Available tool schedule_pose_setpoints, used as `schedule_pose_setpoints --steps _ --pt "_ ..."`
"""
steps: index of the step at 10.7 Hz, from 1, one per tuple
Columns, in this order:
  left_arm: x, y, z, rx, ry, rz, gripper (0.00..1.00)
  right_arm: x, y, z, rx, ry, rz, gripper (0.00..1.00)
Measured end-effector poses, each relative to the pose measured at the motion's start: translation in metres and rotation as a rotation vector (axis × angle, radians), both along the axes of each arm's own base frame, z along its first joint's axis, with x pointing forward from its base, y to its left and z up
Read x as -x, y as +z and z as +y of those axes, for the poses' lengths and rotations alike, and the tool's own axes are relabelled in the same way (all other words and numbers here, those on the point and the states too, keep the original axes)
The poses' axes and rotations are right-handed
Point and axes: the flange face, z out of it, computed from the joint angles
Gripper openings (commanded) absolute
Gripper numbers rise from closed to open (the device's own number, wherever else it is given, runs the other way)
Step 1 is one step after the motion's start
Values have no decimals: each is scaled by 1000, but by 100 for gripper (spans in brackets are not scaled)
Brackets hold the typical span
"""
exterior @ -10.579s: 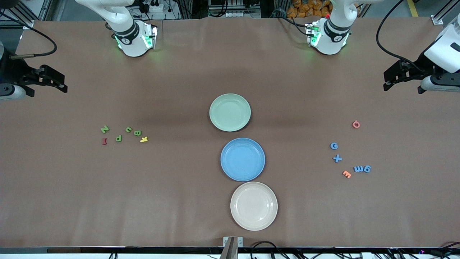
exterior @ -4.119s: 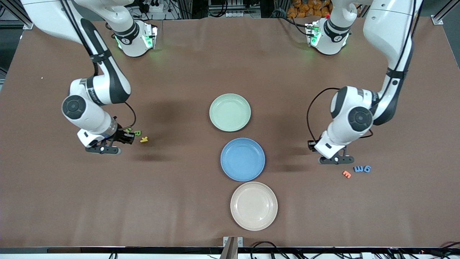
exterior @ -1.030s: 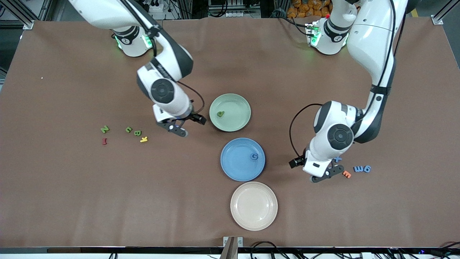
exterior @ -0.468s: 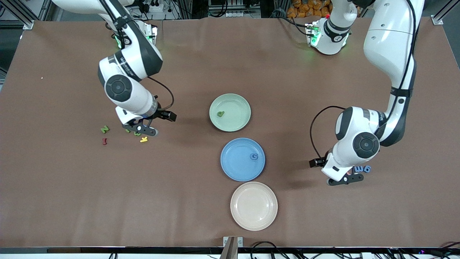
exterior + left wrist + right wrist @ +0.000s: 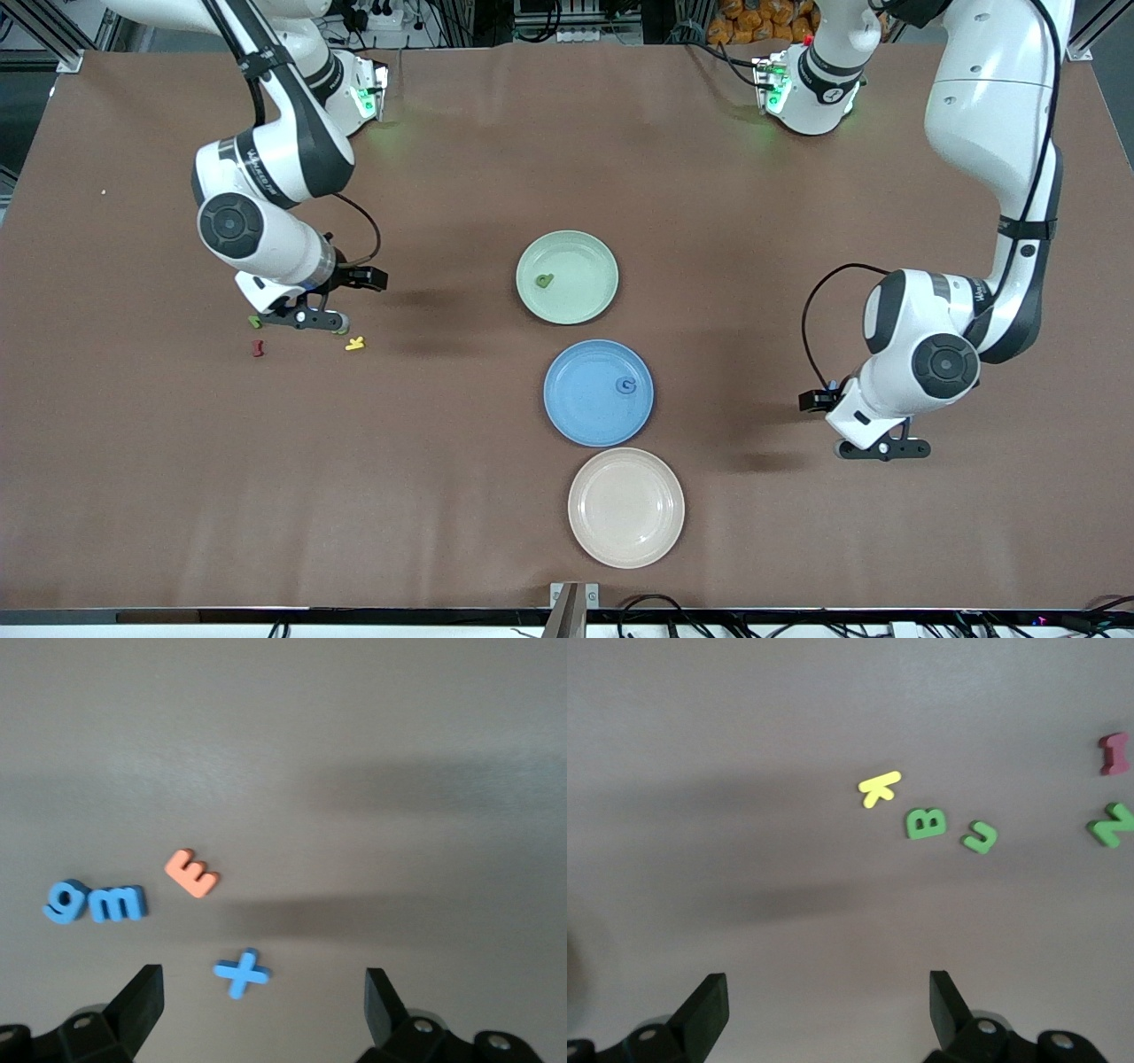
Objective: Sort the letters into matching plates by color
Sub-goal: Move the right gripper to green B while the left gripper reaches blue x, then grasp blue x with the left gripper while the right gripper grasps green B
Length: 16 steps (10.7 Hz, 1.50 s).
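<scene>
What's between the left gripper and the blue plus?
Nothing visible. The left gripper, open, hangs over the blue plus; the orange E lies apart from it.

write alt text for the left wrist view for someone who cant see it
The open left gripper hangs over the brown table, empty, above four small foam characters. A blue plus sign lies nearest its fingers, with an orange E and a blue 9 and m side by side.
</scene>
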Motion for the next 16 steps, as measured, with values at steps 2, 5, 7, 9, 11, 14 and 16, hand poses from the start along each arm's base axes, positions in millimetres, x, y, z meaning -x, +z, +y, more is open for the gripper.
schedule_pose_setpoints --steps 2,5,7,9,11,14,16 --pt "0 -3 9 0 -8 8 100 9 -13 -19 -10 30 -22 100" --pt "12 -31 6 -10 63 55 100 17 -30 -27 -23 30 -75 100" --pt "19 -44 16 -10 111 58 100 23 -44 -37 -38 49 -121 95" --pt "28 -56 28 -3 203 29 100 24 -56 -54 -42 74 -170 81" --pt "36 -63 27 -2 325 10 100 22 -67 -62 -29 106 -195 75" --pt "43 -74 25 11 382 -17 100 17 -85 -77 -15 134 -220 75" --pt "52 -88 32 30 391 -50 100 15 -97 -80 -27 136 -234 74"
